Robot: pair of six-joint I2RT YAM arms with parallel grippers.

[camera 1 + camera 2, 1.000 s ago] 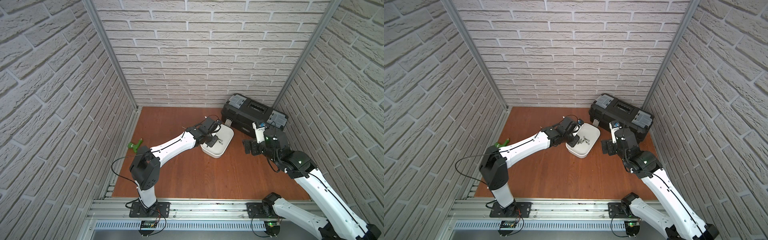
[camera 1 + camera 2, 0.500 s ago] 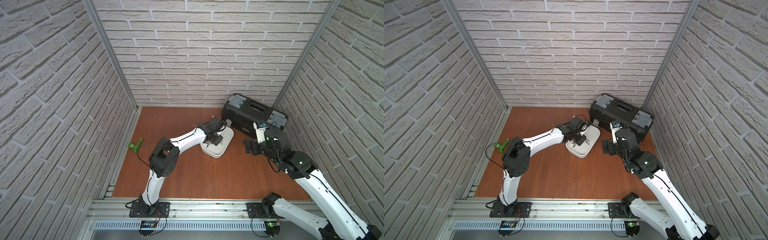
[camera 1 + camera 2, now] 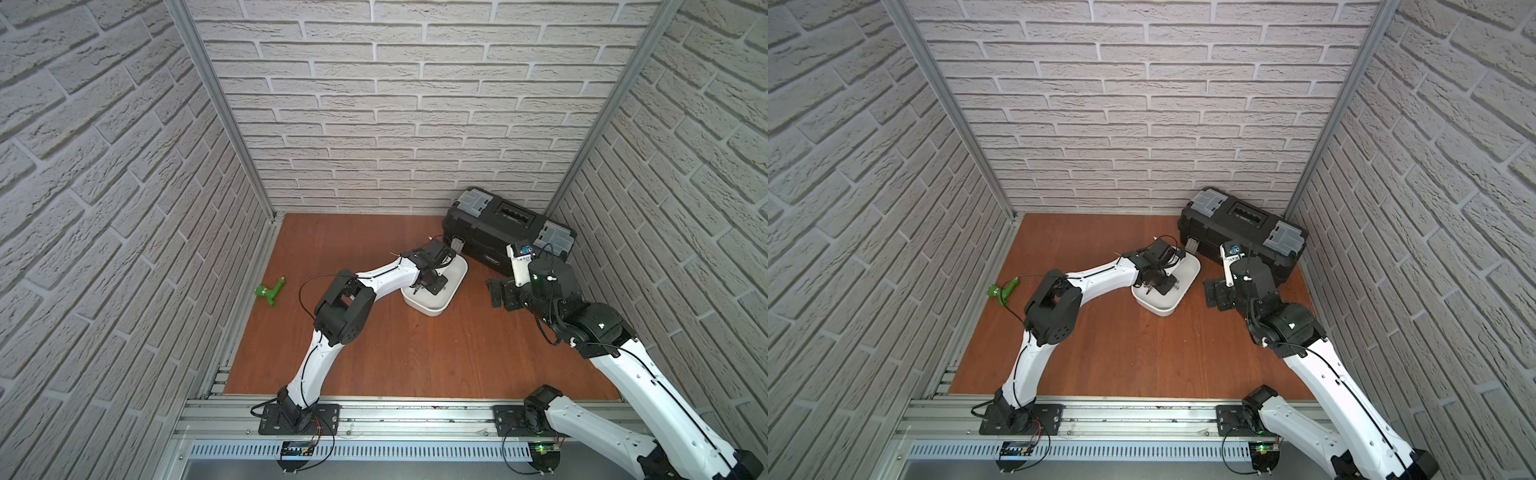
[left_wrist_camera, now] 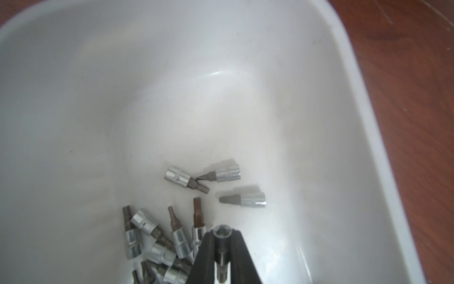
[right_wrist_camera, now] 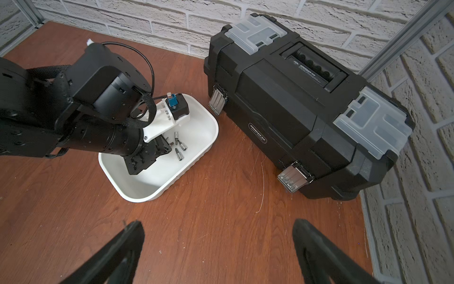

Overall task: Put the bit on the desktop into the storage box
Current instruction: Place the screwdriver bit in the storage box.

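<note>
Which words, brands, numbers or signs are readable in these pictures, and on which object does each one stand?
"GREENER": on the oval badge on the front of the black toolbox, right wrist view; the marks after this word are too small to read.
The print beside the handle on the toolbox lid: blurred, not readable.
In both top views the badge is too small to read.
No other text is legible.

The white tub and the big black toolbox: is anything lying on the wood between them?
No. In the right wrist view only a narrow strip of bare desktop separates the storage box from the toolbox, whose metal latch faces it.
</note>
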